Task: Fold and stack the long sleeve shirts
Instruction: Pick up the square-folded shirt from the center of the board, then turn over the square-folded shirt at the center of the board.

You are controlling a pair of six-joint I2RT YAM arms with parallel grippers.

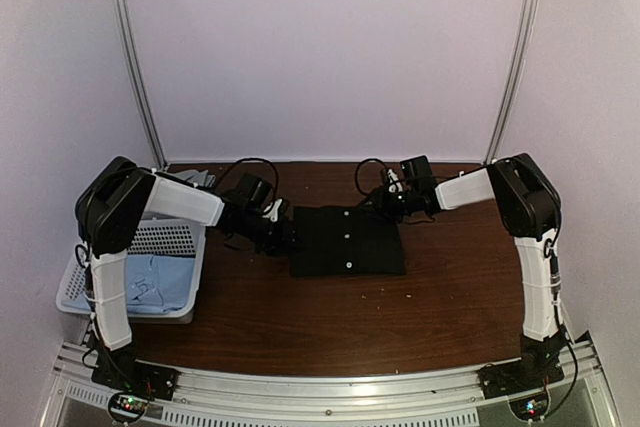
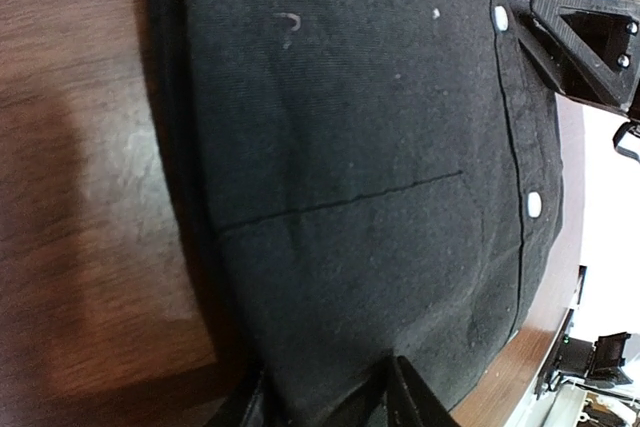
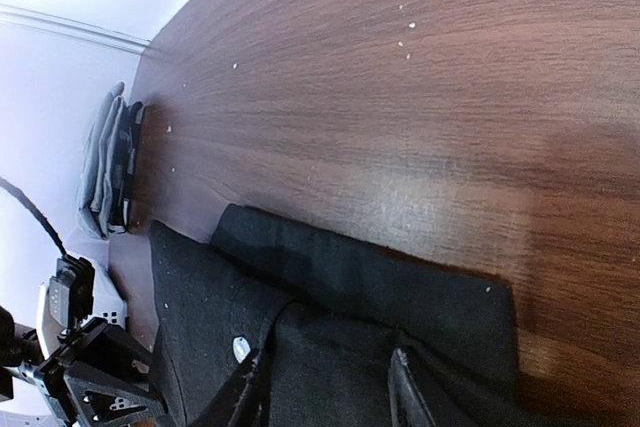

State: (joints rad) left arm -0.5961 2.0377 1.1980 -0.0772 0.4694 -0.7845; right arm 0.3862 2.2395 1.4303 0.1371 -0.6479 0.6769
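Where the basket stands, a blue shirt lies.

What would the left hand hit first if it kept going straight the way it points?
The folded black cloth shirt; the left hand seems aimed right at it, cloth showing between its fingers.

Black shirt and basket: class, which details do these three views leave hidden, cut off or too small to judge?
- Left wrist view: left gripper cut by the bottom edge; grip on the black shirt unclear.
- Right wrist view: right gripper likewise.
- Top view: light blue shirt partly hidden by basket wall and left arm.
- Grey cloth, right wrist view: too small.
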